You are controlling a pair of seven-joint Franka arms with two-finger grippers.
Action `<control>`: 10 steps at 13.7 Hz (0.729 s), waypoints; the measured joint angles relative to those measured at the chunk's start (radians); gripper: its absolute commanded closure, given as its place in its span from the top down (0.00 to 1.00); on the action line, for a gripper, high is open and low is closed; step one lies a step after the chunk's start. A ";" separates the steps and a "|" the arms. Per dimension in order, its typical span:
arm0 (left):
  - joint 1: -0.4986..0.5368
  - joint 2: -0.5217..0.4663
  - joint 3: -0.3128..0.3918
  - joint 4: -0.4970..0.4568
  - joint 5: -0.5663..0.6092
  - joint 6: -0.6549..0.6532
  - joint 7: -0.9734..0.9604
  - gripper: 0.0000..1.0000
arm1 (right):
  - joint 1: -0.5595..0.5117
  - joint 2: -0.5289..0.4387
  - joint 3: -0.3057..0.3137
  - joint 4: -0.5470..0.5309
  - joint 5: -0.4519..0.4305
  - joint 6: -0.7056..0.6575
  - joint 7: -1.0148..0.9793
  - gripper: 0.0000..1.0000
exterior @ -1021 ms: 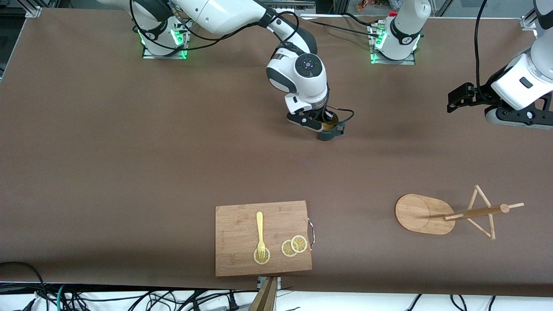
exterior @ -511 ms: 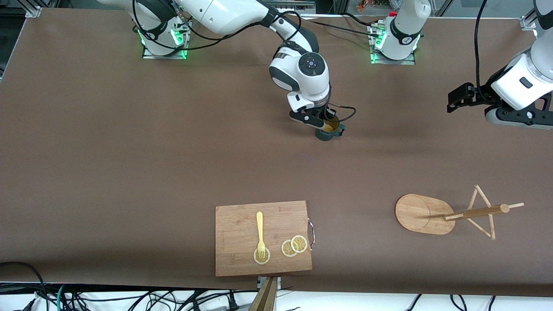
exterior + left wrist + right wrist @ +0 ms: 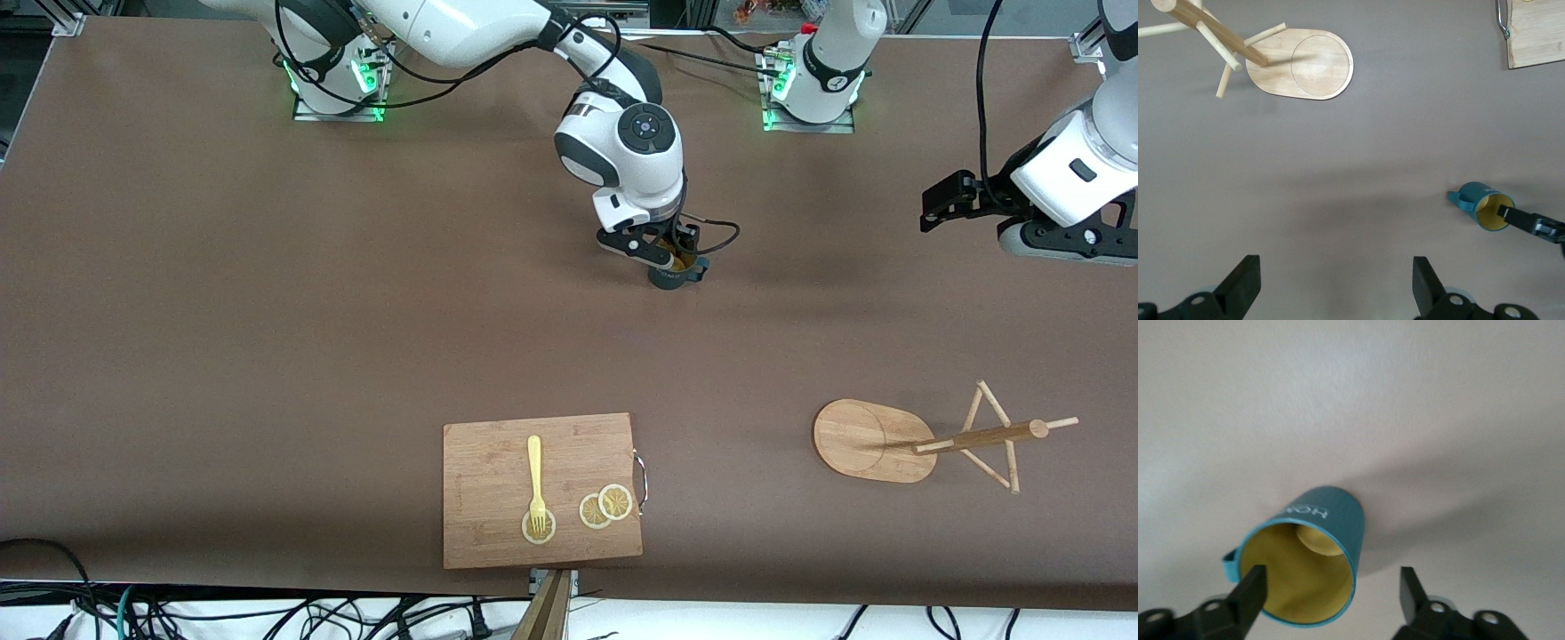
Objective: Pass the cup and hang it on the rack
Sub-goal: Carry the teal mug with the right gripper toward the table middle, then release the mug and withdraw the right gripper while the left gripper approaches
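- Broad brown table (image 3: 267, 311), spanning the whole front view, both arm bases along its top edge.
- Right arm reaching from its base to the table's middle; right gripper (image 3: 669, 253) right above the cup, jaws spread wide, one finger (image 3: 1251, 590) over the yellow inside, the other finger (image 3: 1410, 587) clear of the wall — no pinch on the rim.
- Left arm waiting up in the air over its own end of the table; left gripper (image 3: 1337, 283) with jaws spread wide and nothing between them, over bare table.
- Rectangular light wooden cutting board (image 3: 498, 471) with a small metal handle, near the front camera's edge, about mid-table.
- Light wooden mug rack (image 3: 876, 440) with an oval flat base, central post and thin dowel pegs — nearer the front camera than the cup, toward the left arm's end, well apart from the cup.
- Small dark teal cup (image 3: 673, 275) with a mustard-yellow inside and one teal side handle, standing on the table at mid-table, mouth up, white lettering on its wall; not on the rack.
- Pale yellow fork (image 3: 535, 480) lying on the board, tines on one lemon slice (image 3: 538, 526).
- Two more round lemon slices (image 3: 605, 507) overlapping beside it on the board.
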 measured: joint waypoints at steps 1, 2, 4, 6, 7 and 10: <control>0.000 0.000 0.000 0.000 0.000 0.000 0.000 1.00 | -0.015 -0.009 0.001 0.028 0.000 -0.038 -0.034 1.00; 0.000 0.000 0.000 0.000 0.000 0.000 0.000 1.00 | -0.034 -0.026 0.003 0.044 0.000 -0.081 -0.079 1.00; 0.000 0.000 0.000 0.000 0.000 0.000 0.000 1.00 | -0.080 -0.070 0.003 0.056 0.000 -0.207 -0.222 1.00; 0.000 0.000 0.000 0.000 0.000 0.000 0.000 1.00 | -0.138 -0.119 0.002 0.058 0.000 -0.313 -0.388 1.00; 0.000 0.000 0.000 0.000 0.000 0.000 0.000 1.00 | -0.170 -0.138 0.002 0.059 0.000 -0.346 -0.458 1.00; 0.000 0.000 0.000 0.000 0.000 0.000 0.000 1.00 | -0.273 -0.192 0.001 0.060 0.000 -0.410 -0.665 1.00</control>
